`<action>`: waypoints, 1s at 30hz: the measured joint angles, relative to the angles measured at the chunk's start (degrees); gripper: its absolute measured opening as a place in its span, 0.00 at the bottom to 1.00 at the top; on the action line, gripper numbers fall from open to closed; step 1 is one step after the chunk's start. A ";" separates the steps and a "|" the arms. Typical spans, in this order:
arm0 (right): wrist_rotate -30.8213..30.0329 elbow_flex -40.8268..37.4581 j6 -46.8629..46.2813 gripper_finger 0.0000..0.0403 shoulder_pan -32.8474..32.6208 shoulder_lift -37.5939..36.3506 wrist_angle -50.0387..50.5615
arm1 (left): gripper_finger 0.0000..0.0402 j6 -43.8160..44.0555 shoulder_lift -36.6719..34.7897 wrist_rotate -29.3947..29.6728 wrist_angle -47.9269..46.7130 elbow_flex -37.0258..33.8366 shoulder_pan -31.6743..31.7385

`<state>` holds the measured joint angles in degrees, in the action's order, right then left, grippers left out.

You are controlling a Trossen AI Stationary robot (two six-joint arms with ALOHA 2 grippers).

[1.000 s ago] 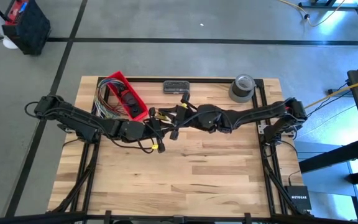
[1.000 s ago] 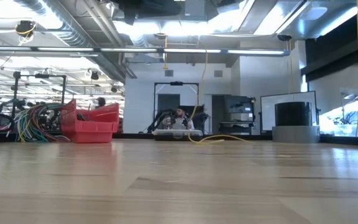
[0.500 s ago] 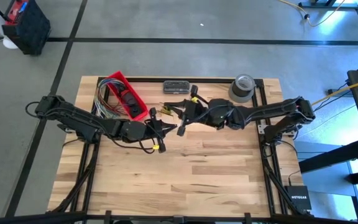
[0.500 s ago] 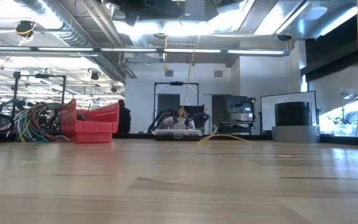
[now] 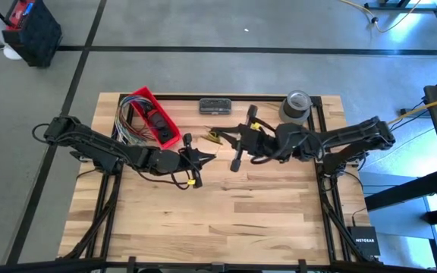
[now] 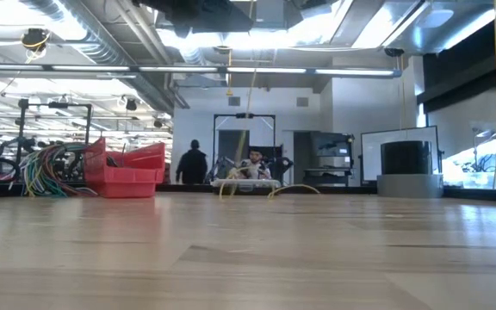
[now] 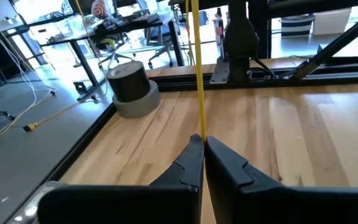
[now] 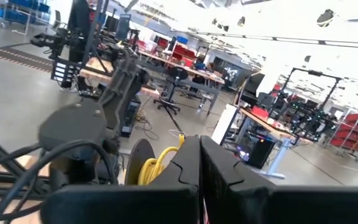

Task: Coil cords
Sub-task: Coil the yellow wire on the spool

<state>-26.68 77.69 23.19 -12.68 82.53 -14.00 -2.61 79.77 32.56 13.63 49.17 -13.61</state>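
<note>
Left gripper (image 7: 202,142) is pinched tight on the yellow cord (image 7: 196,68), which runs straight up from its fingertips over the wooden table (image 5: 264,205), while the right gripper (image 5: 217,137) sits just across from it near the table's middle, fingers pressed together with the cord coiled at them (image 8: 156,163). Behind the left arm the red bin (image 5: 155,115) stands tilted, a dark item inside, with the bundle of coloured wires (image 5: 130,121) spilling beside it. Along the far edge lie a flat grey tray (image 5: 215,105) and a roll of tape (image 5: 297,105).
</note>
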 joint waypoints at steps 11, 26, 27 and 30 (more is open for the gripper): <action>-2.28 0.14 -0.22 0.01 -3.62 -0.91 11.65 | 0.00 -1.78 -1.23 0.04 -4.02 -0.19 -0.54; -4.12 -9.79 -5.08 0.01 -3.81 -0.86 18.03 | 0.00 -1.85 -3.96 0.26 -10.82 -0.20 -0.74; -4.30 -10.62 -5.06 0.01 -3.81 -0.84 17.03 | 0.00 -1.61 -4.00 0.26 -10.96 -0.20 -0.57; -5.34 -12.40 -4.96 0.01 -3.81 -0.81 14.80 | 0.00 -0.73 -4.02 0.28 -11.78 -0.11 -0.57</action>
<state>-32.01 65.29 18.23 -16.49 81.71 0.80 -3.34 75.75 32.84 1.85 49.06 -14.17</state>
